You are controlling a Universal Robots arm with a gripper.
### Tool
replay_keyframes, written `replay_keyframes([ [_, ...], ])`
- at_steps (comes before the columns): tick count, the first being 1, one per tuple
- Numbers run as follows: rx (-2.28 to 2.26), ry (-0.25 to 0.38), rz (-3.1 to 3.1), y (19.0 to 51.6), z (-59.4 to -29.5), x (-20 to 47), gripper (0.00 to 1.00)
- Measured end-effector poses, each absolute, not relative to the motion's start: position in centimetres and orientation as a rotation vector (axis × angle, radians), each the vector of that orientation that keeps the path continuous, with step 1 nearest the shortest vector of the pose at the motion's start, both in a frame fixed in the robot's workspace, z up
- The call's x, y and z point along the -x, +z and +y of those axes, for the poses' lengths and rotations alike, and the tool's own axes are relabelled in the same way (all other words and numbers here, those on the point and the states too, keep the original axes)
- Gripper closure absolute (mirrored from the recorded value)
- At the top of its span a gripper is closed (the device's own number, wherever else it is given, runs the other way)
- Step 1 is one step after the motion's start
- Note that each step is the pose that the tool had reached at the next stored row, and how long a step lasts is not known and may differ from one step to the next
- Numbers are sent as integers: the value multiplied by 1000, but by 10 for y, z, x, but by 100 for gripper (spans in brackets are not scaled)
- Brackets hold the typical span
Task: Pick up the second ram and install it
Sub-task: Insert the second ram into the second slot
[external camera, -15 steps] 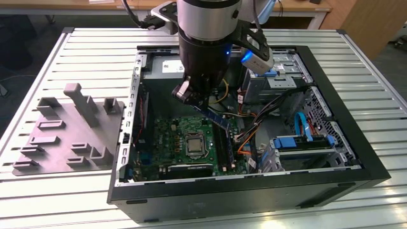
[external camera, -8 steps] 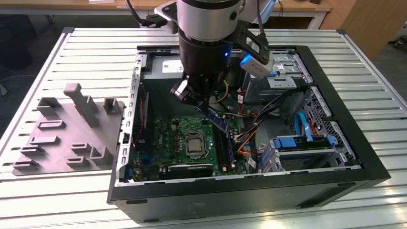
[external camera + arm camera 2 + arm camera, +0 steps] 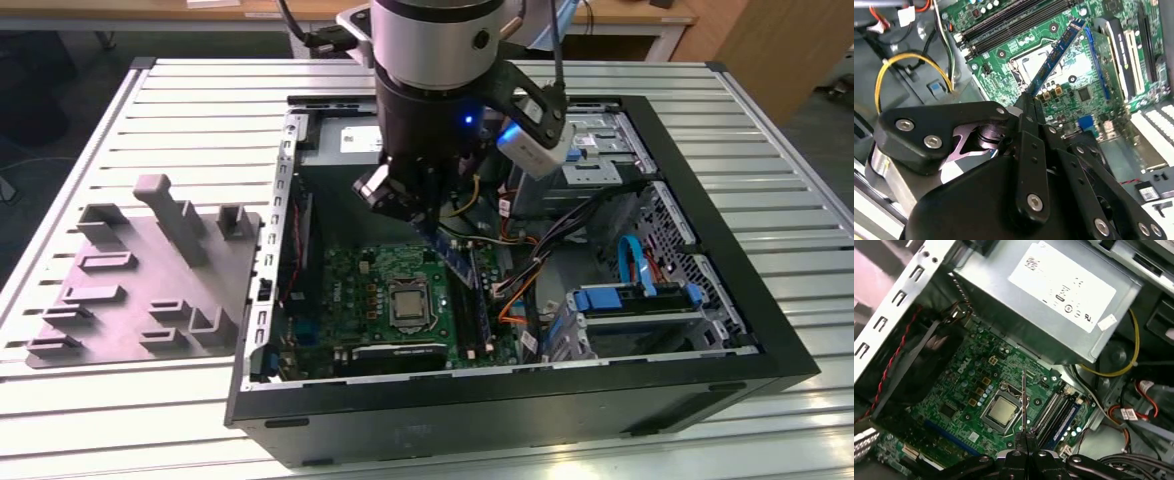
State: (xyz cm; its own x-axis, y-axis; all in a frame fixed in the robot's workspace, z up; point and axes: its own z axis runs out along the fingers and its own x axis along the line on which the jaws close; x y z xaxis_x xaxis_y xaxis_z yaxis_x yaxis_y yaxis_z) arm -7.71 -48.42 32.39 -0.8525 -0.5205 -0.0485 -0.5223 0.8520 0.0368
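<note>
Your gripper [image 3: 1030, 102] is clamped on one end of the second ram [image 3: 1059, 50], held tilted in the air near the CPU socket [image 3: 1002, 410]; it's light, stiff and fragile, so pinch the board edges, not the chips

an open black computer case [image 3: 534, 420] lies on the slatted metal desk [image 3: 120, 420]. inside sits a green motherboard [image 3: 360, 290] with its square processor [image 3: 407, 303] mid-board, a grey power-supply box [image 3: 1054, 305] at one end and blue drive brackets [image 3: 627, 297] toward the exterior view's right. a grey moulded fixture [image 3: 147, 290] rests on the desk beside the case.
</note>
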Motion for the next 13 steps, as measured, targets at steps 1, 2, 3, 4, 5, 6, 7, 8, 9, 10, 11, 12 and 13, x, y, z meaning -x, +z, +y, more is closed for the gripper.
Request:
replay_keyframes([
  [1,814,75,2995,324,-484,77,89],
  [2,787,74,3002,323,-484,77,89],
  [3,760,74,3008,323,-484,77,89],
  [4,733,73,3014,323,-484,77,89],
  [5,703,73,3021,323,-484,77,89],
  [6,676,72,3027,323,-484,77,89],
  [7,649,72,3032,322,-484,77,89],
  [8,621,71,3038,322,-484,77,89],
  [9,594,70,3043,322,-484,77,89],
  [10,566,70,3048,322,-484,77,89],
  [11,536,69,3053,321,-484,77,89],
  [12,510,69,3057,321,-484,77,89],
  [13,483,68,3061,321,-484,77,89],
])
